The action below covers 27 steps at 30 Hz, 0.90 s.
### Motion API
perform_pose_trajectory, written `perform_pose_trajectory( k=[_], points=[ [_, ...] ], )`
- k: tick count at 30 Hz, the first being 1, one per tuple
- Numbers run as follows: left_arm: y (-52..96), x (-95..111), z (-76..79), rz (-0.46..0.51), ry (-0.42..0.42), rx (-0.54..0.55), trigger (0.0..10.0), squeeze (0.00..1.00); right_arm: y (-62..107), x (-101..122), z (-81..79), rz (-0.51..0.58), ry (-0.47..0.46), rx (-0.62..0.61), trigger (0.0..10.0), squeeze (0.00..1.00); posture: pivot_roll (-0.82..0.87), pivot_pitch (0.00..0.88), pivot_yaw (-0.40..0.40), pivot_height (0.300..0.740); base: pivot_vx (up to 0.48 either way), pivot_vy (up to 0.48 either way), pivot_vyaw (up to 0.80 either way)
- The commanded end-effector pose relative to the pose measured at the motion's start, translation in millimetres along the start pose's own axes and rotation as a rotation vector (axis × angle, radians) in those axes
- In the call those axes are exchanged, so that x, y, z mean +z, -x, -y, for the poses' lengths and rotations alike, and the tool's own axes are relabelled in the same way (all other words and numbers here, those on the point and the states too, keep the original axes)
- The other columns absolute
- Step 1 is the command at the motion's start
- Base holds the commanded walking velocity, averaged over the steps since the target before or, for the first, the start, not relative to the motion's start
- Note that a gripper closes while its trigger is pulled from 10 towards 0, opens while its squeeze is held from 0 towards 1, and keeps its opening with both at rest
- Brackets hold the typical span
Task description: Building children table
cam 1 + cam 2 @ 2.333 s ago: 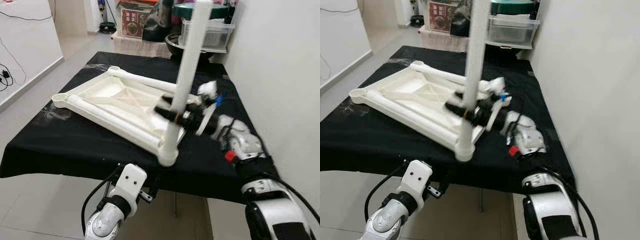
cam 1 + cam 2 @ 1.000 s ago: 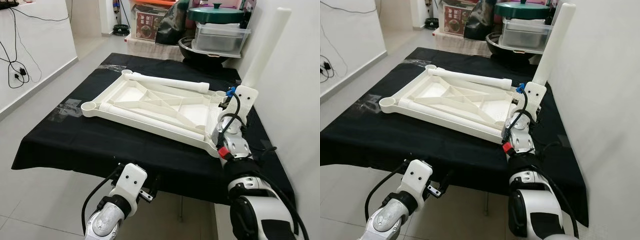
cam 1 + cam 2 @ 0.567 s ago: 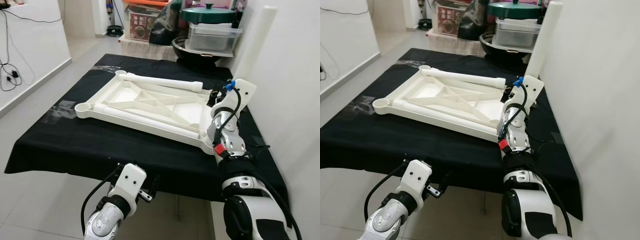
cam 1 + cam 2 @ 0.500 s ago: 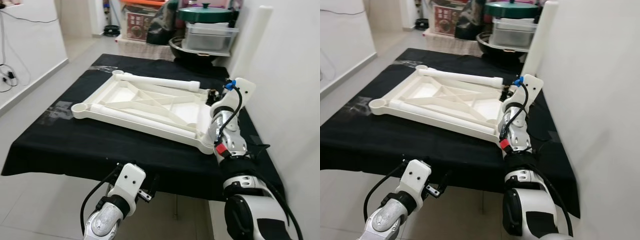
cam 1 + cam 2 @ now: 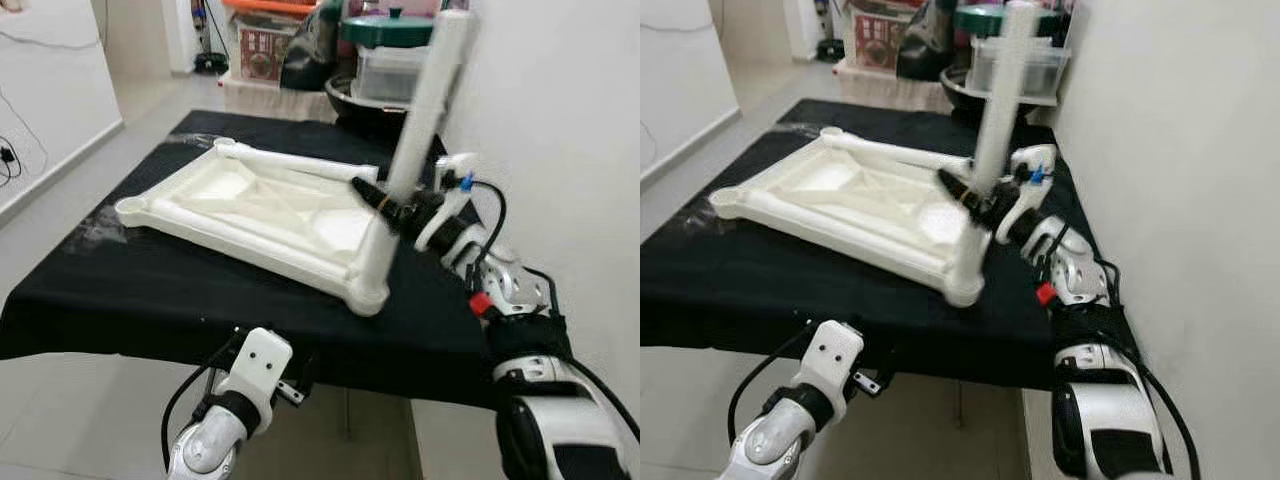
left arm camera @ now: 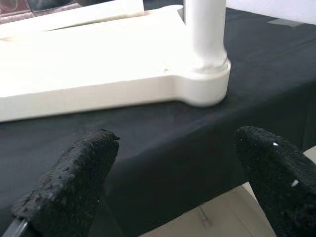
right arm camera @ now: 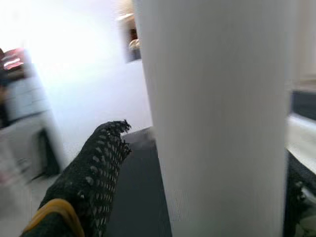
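A white tabletop (image 5: 250, 205) is laid upside down on a black-covered desk (image 5: 130, 300), its near-right corner close to the desk's front edge. Bare black cloth is seen along the front and on the left side. A white wall (image 5: 560, 130) is set close along the desk's right edge. Storage clutter is stacked behind the far edge: a clear bin (image 5: 392, 72) with a green lid (image 5: 385, 28), plus a dark bowl (image 5: 350, 95).

A white leg (image 5: 415, 140) is stood, tilted to the right, in the near-right corner socket (image 5: 368, 295). Two more legs are laid along the tabletop's long edges.

The right tool (image 5: 388, 208) is open around the white leg, above the socket. The left tool (image 6: 168, 182) is held at the desk's front edge, fingers (image 6: 74, 173) spread wide, nothing gripped.
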<state>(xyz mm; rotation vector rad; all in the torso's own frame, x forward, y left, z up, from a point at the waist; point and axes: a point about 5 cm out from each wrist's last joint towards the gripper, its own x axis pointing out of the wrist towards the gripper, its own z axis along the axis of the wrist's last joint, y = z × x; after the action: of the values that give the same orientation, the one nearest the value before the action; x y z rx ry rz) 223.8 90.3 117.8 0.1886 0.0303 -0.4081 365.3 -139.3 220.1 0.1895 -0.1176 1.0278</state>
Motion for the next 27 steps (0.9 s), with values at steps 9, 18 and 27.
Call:
perform_pose_trajectory(
  k=[9,18,27],
  points=[
    [0.6,-2.7,1.7,-0.010,0.001,-0.003,10.0,0.00,-28.0,-17.7,-17.5,-0.127,0.045,0.209,6.1,0.00,0.14,0.000,-0.136,0.740,0.000,0.000,0.00],
    [0.8,-2.5,2.0,-0.010,0.002,-0.002,10.0,0.00,-30.2,-12.5,3.9,-0.055,0.074,-0.159,0.0,0.00,0.14,0.000,-0.135,0.740,0.000,0.000,0.00],
    [0.7,-3.0,0.8,-0.011,0.001,-0.002,10.0,0.00,-6.8,-5.8,36.8,-0.003,0.056,-0.735,0.0,0.00,0.13,0.000,-0.128,0.740,0.000,0.000,0.00]
  ],
)
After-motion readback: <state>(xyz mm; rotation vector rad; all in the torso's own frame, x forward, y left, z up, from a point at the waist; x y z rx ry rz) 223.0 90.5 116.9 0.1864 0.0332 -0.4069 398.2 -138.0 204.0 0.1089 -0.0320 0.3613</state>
